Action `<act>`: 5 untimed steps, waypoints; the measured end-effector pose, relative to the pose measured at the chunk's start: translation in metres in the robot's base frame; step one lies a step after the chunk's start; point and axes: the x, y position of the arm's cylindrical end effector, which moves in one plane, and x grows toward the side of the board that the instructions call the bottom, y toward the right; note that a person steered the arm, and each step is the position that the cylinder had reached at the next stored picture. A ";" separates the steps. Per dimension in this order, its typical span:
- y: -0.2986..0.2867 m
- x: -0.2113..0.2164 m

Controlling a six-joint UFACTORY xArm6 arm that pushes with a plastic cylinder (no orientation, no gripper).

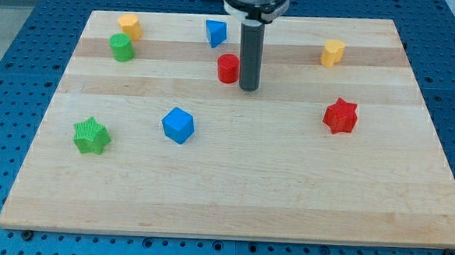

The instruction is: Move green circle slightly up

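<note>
The green circle (122, 48) is a short green cylinder near the view's top left of the wooden board (232, 190). A yellow block (129, 25) sits just above it, close but apart. My tip (248, 89) stands on the board near the top centre, just right of a red cylinder (228, 68) and far to the right of the green circle.
A blue block (215, 32) lies above the red cylinder. A blue cube (178, 126) sits left of centre. A green star (91, 136) is at the left. A red star (340, 115) and a yellow block (333, 52) are at the right.
</note>
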 end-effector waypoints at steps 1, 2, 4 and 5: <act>0.001 -0.033; -0.004 -0.073; -0.020 -0.120; -0.029 -0.134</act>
